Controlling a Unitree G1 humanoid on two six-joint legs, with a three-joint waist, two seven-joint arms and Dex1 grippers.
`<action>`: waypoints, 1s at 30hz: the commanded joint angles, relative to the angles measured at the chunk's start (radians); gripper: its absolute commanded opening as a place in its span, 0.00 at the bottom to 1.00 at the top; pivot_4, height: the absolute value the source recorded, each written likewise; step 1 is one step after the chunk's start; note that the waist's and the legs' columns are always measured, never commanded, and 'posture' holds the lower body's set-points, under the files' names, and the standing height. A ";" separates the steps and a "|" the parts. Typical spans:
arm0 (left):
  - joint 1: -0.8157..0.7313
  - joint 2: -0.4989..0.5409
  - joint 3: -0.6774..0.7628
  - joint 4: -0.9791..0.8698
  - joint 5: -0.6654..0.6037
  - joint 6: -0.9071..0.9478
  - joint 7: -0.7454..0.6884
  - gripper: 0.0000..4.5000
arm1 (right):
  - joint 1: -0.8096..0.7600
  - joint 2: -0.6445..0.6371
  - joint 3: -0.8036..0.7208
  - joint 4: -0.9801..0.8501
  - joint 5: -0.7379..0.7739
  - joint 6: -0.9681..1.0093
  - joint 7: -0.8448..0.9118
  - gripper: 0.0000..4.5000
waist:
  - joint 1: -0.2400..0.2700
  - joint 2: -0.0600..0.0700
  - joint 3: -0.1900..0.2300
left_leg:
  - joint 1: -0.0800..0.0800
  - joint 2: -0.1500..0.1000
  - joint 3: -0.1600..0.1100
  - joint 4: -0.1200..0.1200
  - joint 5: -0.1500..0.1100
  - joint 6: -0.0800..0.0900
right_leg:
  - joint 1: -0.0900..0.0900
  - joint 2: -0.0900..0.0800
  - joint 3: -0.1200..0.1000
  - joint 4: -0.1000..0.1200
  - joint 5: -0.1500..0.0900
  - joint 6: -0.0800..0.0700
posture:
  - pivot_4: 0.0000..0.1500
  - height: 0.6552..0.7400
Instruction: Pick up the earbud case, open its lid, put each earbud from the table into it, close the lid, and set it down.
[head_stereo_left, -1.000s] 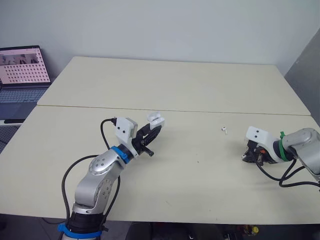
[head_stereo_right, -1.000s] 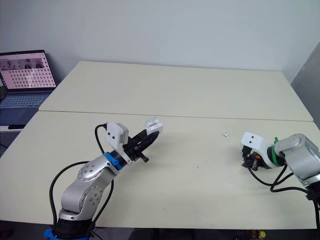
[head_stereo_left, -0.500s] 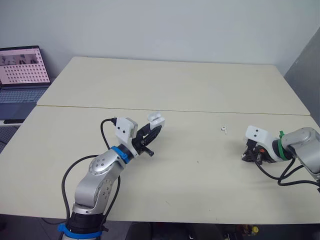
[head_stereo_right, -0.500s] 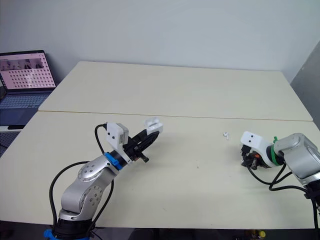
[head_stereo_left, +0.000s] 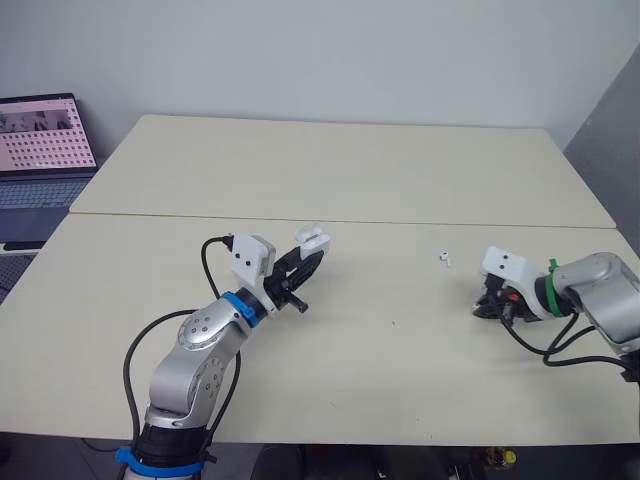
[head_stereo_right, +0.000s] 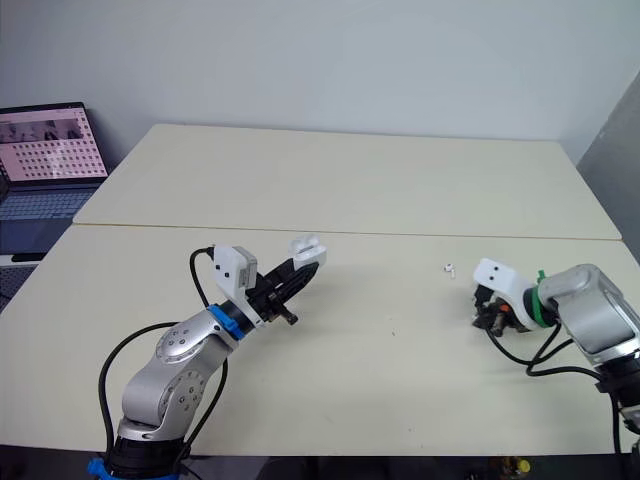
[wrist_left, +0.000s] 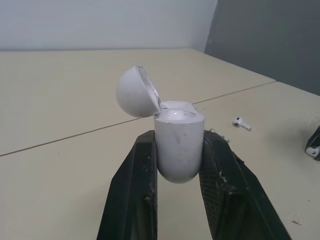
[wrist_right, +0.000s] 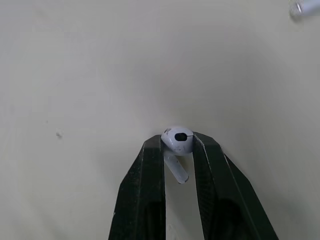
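Observation:
A white earbud case (wrist_left: 178, 142) stands upright between the fingers of my left gripper (head_stereo_left: 305, 263), which is shut on it well above the table, left of centre. Its lid (wrist_left: 136, 92) is hinged back and both slots look empty. My right gripper (wrist_right: 178, 142) is shut on a white earbud (wrist_right: 177, 141), pinching its head with the stem pointing back between the fingers. That gripper (head_stereo_left: 482, 308) hovers low over the table at the right. A second earbud (head_stereo_left: 445, 259) lies on the table between the two grippers, also seen as the earbud (wrist_left: 242, 123) beyond the case.
An open laptop (head_stereo_left: 42, 145) sits on a separate surface at the far left. A seam (head_stereo_left: 400, 224) runs across the two joined cream tabletops behind the grippers. A grey wall panel (head_stereo_left: 610, 110) stands at the far right.
My right gripper has slid a little to the left with the earbud in it. The left gripper and case have stayed put.

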 joint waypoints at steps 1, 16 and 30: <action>-0.045 -0.010 -0.004 0.008 0.003 -0.042 -0.016 0.17 | -0.098 0.109 -0.138 -0.079 0.132 0.048 -0.042 0.09 | -0.003 0.000 0.000 | 0.000 0.000 0.000 0.000 0.000 0.000 | 0.000 0.000 0.000 0.000 0.000 0.000 | 1.00 1.00; -0.231 -0.082 -0.023 0.176 0.026 -0.123 -0.034 0.17 | -0.274 0.934 -0.565 -0.306 0.488 0.329 -0.783 0.09 | 0.006 0.000 0.000 | -0.004 -0.001 -0.004 -0.001 0.000 0.000 | -0.002 0.000 -0.003 0.000 0.003 -0.005 | 1.00 1.00; -0.298 -0.112 -0.036 0.218 0.051 -0.155 -0.032 0.17 | -0.212 0.990 -0.441 -0.272 0.506 0.177 -0.856 0.09 | -0.009 0.001 0.000 | -0.003 0.000 -0.004 -0.002 0.000 0.000 | -0.003 0.001 -0.003 0.000 0.001 -0.001 | 1.00 1.00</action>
